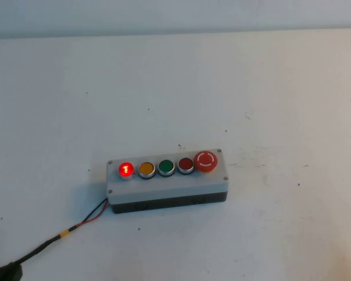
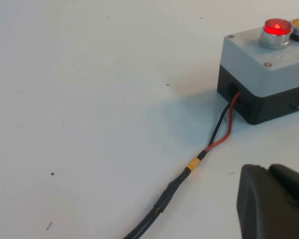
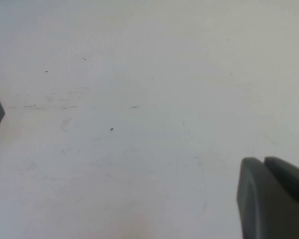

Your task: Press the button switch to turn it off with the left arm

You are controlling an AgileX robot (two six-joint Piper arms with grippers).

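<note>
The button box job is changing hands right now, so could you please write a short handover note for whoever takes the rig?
Left claw: low over the table near the box's cable end, touching nothing; only a dark part of it shows in its wrist view, so open or shut cannot be told.
Right claw: over bare table, away from the box; state likewise unclear.
Box: mid-table, five buttons in a row. The button switch is at the robot's left end, glowing red, next to the yellow button.
Done: nothing pressed yet.
Left: bring the left claw over the lit button and press until the light goes out.
</note>
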